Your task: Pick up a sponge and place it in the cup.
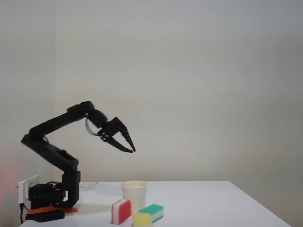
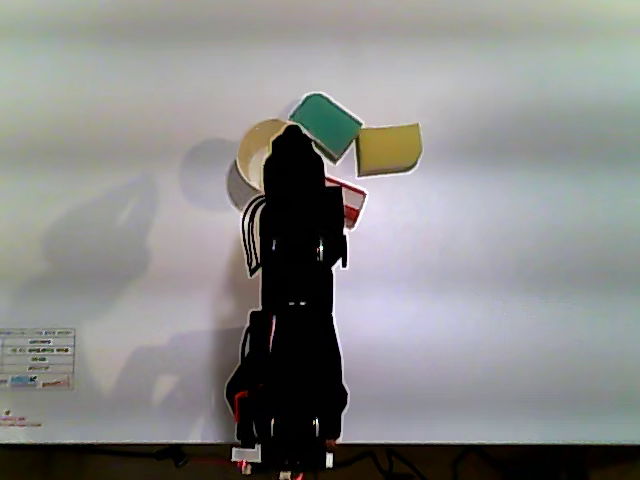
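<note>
Black two-finger tool (image 1: pixel 131 144) raised above white paper cup (image 1: pixel 135 193), fingers closed, empty. Small pale-yellow foam sponge (image 1: pixel 142 219) on counter (image 1: pixel 213 203); pick-up, placement both remaining.

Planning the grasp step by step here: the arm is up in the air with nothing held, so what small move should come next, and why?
Probably lower the claw toward the yellow sponge. In the fixed view the claw hangs closed and empty, high above the cup, and the sponge sits on the table in front of the cup, not yet touched.
</note>
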Action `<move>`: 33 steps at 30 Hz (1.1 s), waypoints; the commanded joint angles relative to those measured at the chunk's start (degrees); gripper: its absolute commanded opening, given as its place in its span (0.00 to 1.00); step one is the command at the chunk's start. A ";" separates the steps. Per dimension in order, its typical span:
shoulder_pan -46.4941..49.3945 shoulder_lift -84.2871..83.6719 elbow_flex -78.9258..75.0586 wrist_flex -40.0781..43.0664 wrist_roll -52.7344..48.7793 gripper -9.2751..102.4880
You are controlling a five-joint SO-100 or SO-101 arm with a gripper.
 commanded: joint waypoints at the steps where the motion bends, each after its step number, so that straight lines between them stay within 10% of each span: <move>1: 1.05 8.44 4.48 -0.44 -0.35 0.08; 33: 3.34 37.35 46.76 -8.53 0.97 0.08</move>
